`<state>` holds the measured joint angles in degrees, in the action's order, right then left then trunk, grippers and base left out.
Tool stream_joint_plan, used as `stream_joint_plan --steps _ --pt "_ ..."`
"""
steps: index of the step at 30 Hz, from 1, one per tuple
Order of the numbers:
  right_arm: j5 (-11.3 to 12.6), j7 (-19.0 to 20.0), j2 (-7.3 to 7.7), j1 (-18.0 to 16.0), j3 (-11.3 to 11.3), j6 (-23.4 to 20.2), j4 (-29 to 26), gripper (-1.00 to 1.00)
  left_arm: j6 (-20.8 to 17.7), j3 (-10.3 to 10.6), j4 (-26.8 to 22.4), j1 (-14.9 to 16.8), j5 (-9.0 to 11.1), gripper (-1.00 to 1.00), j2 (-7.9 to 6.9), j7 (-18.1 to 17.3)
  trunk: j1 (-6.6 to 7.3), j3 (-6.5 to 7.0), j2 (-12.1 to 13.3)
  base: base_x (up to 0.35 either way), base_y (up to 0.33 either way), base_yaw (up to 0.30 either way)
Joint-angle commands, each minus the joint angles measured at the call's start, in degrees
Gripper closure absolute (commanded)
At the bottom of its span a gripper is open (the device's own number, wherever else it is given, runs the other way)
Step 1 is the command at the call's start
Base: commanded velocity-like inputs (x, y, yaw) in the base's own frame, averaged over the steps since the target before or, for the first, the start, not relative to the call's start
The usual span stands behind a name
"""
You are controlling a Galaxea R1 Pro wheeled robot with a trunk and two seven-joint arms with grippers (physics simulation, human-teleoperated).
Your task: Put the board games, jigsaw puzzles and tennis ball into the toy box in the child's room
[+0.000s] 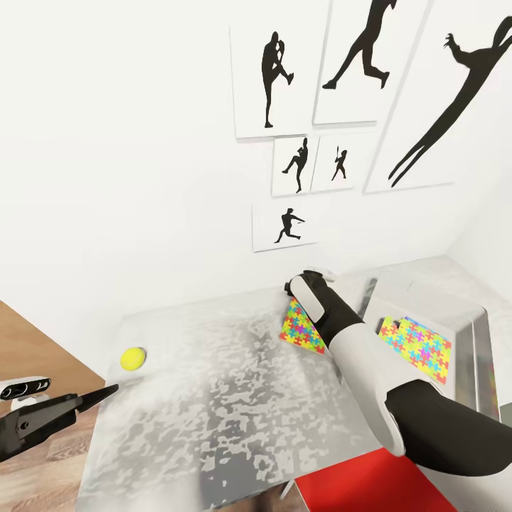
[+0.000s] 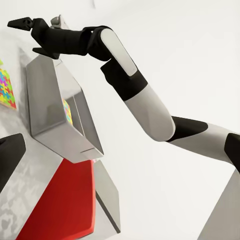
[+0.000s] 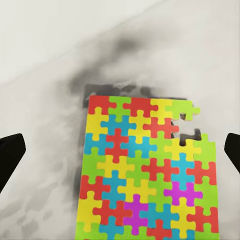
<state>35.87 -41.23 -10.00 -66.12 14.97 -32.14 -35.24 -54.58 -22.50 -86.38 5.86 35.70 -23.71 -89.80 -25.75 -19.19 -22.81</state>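
Observation:
A colourful jigsaw puzzle (image 3: 145, 170) lies flat on the grey marbled table (image 1: 235, 412), near the wall. My right gripper (image 3: 120, 152) hangs open directly above it, its fingers wide apart on either side. In the head view my right arm covers part of this puzzle (image 1: 299, 328). The grey toy box (image 1: 466, 334) stands at the table's right end with a second jigsaw puzzle (image 1: 418, 345) inside. A yellow tennis ball (image 1: 132, 358) rests at the table's left edge. My left gripper (image 1: 78, 392) hovers open just off that edge, below the ball. The board games are out of view.
A red flat-topped object (image 1: 370, 487) sits low beside the toy box at the table's front right. Framed silhouette pictures (image 1: 299, 167) hang on the white wall behind the table. Wooden floor (image 1: 35, 341) shows to the left.

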Motion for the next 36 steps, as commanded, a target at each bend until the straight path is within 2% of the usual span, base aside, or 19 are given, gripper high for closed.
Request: stream_joint_plan --steps 1,12,18,21,26,36 --pt "0.38 -0.43 0.06 -0.13 0.13 -0.23 0.0 -1.0 -0.59 0.0 -0.02 0.03 -0.02 -1.0 -0.02 -0.21 -0.03 -0.1 -0.11 0.0 0.0 0.0" --pt "1.13 -0.43 0.38 -1.3 -0.51 -0.35 2.48 -1.0 -0.54 -0.04 -0.02 0.05 -0.02 -1.0 0.03 -0.21 -0.03 -0.1 -0.11 0.0 0.0 0.0" --pt "1.35 -0.43 0.51 -1.92 -3.59 -0.37 4.1 -1.0 -0.56 -0.08 -0.02 0.03 -0.02 -1.0 -0.01 -0.21 -0.03 -0.1 -0.11 0.0 0.0 0.0" --pt "1.38 -0.4 0.51 -2.93 -5.2 -0.34 6.98 -1.0 -0.59 -0.09 -0.02 0.03 -0.02 -1.0 -0.02 -0.21 -0.03 -0.1 -0.11 0.0 0.0 0.0" --pt "1.39 -0.35 0.51 -4.05 -5.9 -0.3 10.28 -1.0 -0.61 -0.09 -0.02 0.03 -0.02 -1.0 -0.02 -0.21 -0.03 -0.1 -0.11 0.0 0.0 0.0" --pt "1.5 -0.36 0.51 -4.39 -6.26 -0.49 12.0 -1.0 -0.67 -0.26 -0.02 0.04 0.05 -1.0 -0.09 -0.21 -0.03 -0.1 -0.11 0.0 0.0 0.0"
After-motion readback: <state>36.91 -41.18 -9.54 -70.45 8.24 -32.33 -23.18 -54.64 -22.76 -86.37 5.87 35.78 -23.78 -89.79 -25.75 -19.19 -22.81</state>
